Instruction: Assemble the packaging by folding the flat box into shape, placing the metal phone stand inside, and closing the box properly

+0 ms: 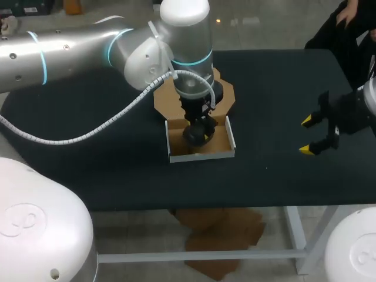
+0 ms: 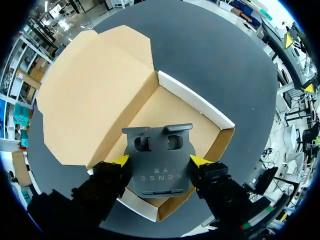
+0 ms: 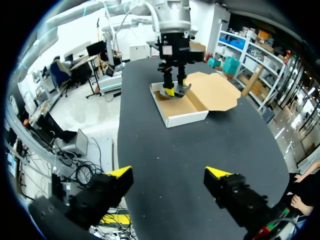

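An open cardboard box [image 1: 200,155] with white outer walls stands mid-table, its brown lid flap [image 1: 222,88] lying flat behind it. My left gripper [image 1: 197,134] points down into the box, shut on the dark metal phone stand [image 2: 159,172]. In the left wrist view the stand sits between both yellow tips, low over the box floor [image 2: 175,112], with the lid [image 2: 90,95] spread out beyond. My right gripper [image 1: 311,136] hangs open and empty over the table's right side, well away from the box [image 3: 181,111]. The right wrist view shows my own fingers wide apart [image 3: 167,175].
The black tabletop [image 1: 276,182] lies bare between the box and my right gripper and along the front edge. My left arm [image 1: 88,50] stretches across the back left of the table.
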You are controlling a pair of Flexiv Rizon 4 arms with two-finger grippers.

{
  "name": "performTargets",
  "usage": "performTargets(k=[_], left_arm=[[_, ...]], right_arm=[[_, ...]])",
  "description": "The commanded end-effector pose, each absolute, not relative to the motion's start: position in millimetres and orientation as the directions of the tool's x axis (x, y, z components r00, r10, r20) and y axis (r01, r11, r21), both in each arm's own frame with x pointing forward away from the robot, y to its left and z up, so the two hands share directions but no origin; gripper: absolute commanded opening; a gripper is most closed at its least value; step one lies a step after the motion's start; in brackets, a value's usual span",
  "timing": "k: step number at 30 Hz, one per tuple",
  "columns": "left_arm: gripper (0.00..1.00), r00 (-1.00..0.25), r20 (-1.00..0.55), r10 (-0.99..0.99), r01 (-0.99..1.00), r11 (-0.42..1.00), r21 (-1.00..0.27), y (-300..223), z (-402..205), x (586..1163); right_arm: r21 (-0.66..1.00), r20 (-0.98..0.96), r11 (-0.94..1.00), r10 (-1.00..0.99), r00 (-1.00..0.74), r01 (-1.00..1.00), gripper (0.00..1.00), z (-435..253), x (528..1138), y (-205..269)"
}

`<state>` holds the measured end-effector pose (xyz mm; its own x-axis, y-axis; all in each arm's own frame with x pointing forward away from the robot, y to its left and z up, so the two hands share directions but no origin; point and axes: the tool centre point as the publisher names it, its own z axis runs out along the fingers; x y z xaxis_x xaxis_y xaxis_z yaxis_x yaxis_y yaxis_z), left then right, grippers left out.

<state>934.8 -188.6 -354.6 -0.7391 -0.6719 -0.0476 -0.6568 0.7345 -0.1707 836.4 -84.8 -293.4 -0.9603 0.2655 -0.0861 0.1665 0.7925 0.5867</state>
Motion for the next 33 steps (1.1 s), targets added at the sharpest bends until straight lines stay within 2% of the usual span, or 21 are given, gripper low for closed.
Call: performTargets(k=[1, 33], left_arm=[[0.0, -0.733, -0.047, -0.679, -0.663, 0.728, -0.174, -195, -364, 942], [0.0, -0.699, -0.015, -0.715, -0.706, 0.693, -0.148, -187, -400, 955]], right_arm=[[0.589, -0.087, 0.791, 0.265, -0.96, 0.165, 1.0, -293, 836, -85], [0.589, -0.087, 0.791, 0.265, -0.96, 0.165, 1.0, -293, 836, -85]])
